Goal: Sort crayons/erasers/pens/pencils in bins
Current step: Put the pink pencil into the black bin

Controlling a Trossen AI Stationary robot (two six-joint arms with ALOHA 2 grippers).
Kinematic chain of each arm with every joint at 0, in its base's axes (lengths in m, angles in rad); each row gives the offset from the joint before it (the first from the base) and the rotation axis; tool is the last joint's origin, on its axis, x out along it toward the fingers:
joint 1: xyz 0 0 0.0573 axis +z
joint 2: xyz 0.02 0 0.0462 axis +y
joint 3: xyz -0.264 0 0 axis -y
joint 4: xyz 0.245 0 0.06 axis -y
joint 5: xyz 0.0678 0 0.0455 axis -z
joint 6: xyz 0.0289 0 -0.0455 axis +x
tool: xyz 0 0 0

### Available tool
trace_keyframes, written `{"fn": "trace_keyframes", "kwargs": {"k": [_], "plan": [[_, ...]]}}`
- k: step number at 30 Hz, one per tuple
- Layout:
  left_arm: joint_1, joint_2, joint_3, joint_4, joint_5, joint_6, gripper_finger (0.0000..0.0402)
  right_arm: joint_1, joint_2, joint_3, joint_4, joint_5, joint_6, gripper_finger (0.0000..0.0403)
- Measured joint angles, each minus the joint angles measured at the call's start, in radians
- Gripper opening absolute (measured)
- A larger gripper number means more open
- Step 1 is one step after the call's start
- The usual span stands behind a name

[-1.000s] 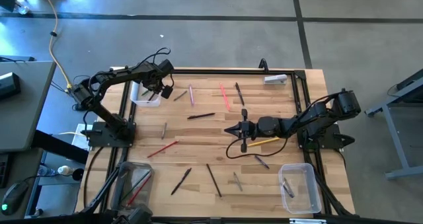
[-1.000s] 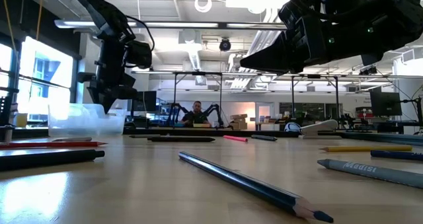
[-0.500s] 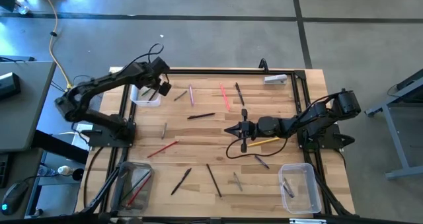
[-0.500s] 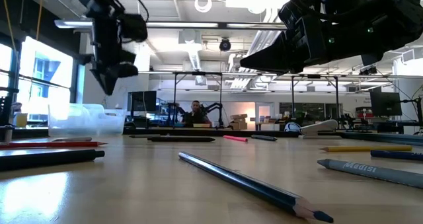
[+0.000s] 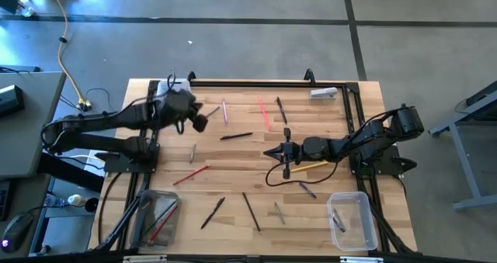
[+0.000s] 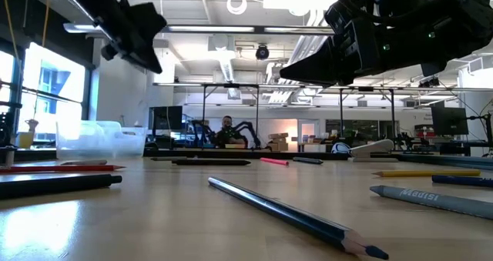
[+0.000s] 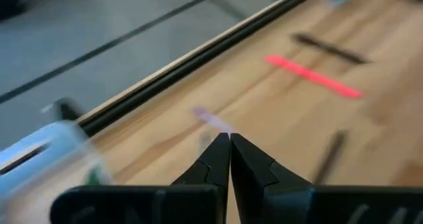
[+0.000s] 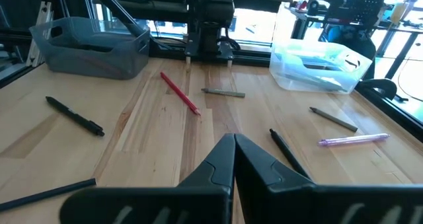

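Left pincer (image 5: 199, 122): raised above the bench (image 5: 326, 216) at about 10 o'clock, beside the white-rimmed bin (image 5: 160, 89); the fingers are pressed together and hold nothing.
White-rimmed bin: at the 10 o'clock corner, partly hidden under the left arm.
Grey bin (image 5: 159, 212): at 7 o'clock, with a red stick already inside.
Red pencil (image 5: 191, 174): lies flat at 8 o'clock. I judge it light, stiff and ready to roll; best taken at its middle, across its width.
Black pen (image 5: 235, 136): near the centre toward 11 o'clock. It looks smooth, so it may slip from the fingers.
Pink stick (image 5: 264, 113): at 12 o'clock, thin and probably a crayon, so it could snap under hard pressure.
Right pincer (image 5: 270, 152): raised over the centre of the bench, fingers touching, empty.
Yellow pencil (image 5: 309, 167): at 3 o'clock from the centre, partly under the right arm; it is hard to reach from above.
Clear bin (image 5: 353, 219): at 5 o'clock, with a few sticks in it.
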Motion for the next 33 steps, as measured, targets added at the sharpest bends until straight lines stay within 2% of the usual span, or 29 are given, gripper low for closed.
{"fn": "trace_keyframes", "kwargs": {"k": [6, 12, 21, 27, 33], "plan": [[-0.194, -0.019, -0.15, 0.316, 0.003, 0.067, 0.0004, 0.0, 0.0, 0.0, 0.0, 0.003, 0.003, 0.0], [-0.311, 0.016, -0.301, 0.67, 0.005, 0.123, 0.0005, 0.0, 0.0, 0.0, -0.001, 0.039, 0.012, 0.0], [-0.372, 0.076, -0.455, 1.04, 0.01, 0.125, 0.0005, 0.0, 0.0, 0.0, 0.003, 0.057, 0.015, 0.0], [-0.376, 0.114, -0.544, 1.285, 0.1, 0.214, 0.0005, 0.0, 0.0, 0.001, 0.015, 0.09, 0.04, 0.0], [-0.375, 0.115, -0.597, 1.35, 0.118, 0.236, 0.0005, 0.0, 0.0, 0.036, -0.005, 0.134, 0.039, 0.0]]}}
